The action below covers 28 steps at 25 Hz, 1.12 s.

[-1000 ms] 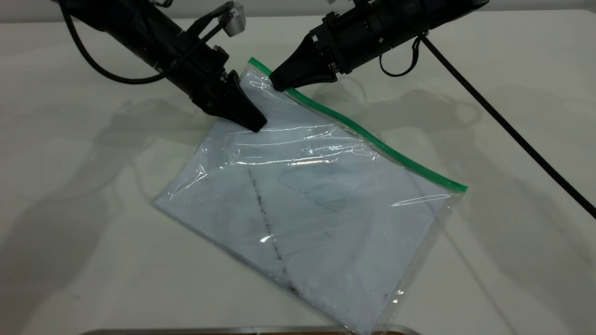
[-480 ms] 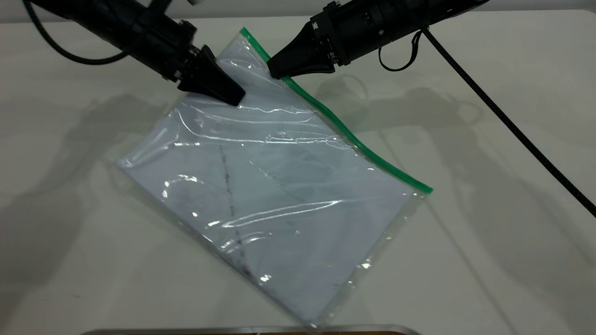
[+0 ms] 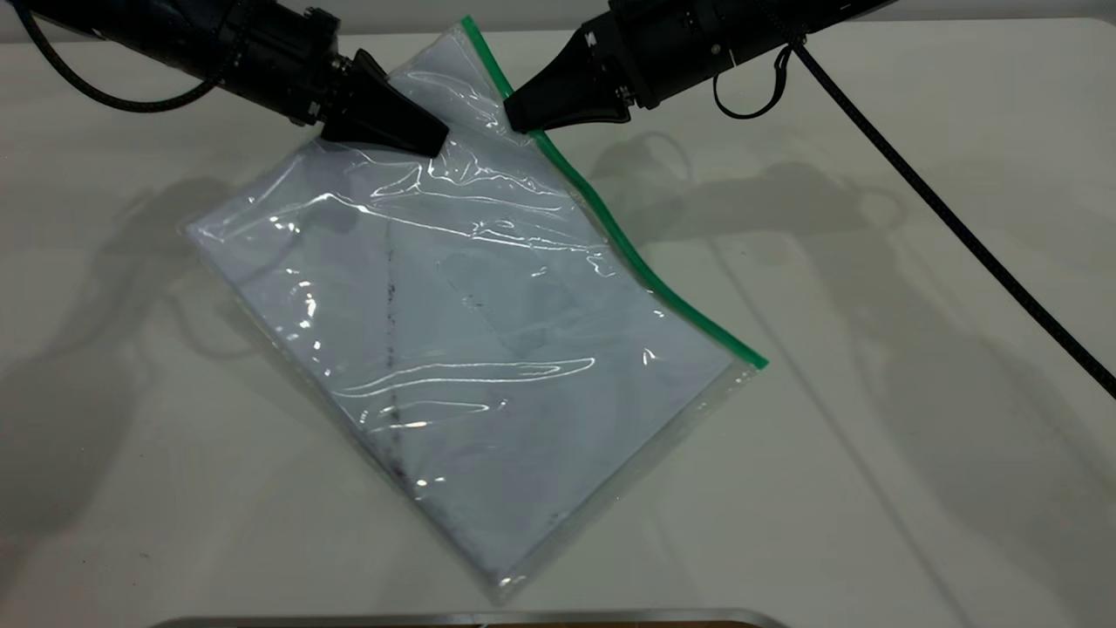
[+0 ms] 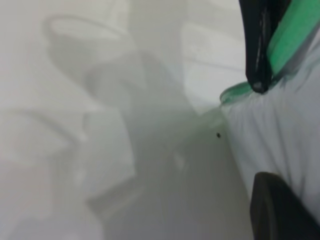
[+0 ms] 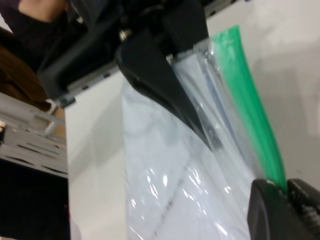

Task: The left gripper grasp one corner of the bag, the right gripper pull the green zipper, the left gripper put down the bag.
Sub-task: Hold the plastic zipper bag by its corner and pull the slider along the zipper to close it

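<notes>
Risk: my left gripper is clamped on the raised corner of the bag; my right gripper pinches the green zipper. Slick film may slip free.

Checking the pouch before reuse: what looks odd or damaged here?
The bag hangs askew, its top corner lifted by the left gripper while the right gripper pinches the green zipper. A dark smudge line crosses the paper inside.
</notes>
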Motion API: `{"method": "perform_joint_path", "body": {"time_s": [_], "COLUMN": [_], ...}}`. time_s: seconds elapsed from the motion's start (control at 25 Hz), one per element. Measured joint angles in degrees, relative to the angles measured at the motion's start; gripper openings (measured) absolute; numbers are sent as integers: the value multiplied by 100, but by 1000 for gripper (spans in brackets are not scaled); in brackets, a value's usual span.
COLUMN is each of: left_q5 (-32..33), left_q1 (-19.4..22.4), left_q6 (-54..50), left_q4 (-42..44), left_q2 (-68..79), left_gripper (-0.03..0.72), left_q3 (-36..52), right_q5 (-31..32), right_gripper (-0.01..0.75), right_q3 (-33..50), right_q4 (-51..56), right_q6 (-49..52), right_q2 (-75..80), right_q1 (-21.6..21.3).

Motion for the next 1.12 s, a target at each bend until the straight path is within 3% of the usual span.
{"method": "perform_joint_path", "body": {"time_s": [0.68, 1.12], "left_q5": [55, 48], "left_q1": [257, 397], "left_q6": [359, 529], "left_q4": [-679, -1096], "left_q2": [11, 48], "left_gripper": [50, 50], "left_q3": [18, 18], "right_q5": [-626, -764], "right_gripper": [47, 57], "right_q3": [-5, -57], "right_q4": [-565, -1752], "right_q6": [-5, 275], "right_q2": [-50, -66], "right_q1": [24, 24]}}
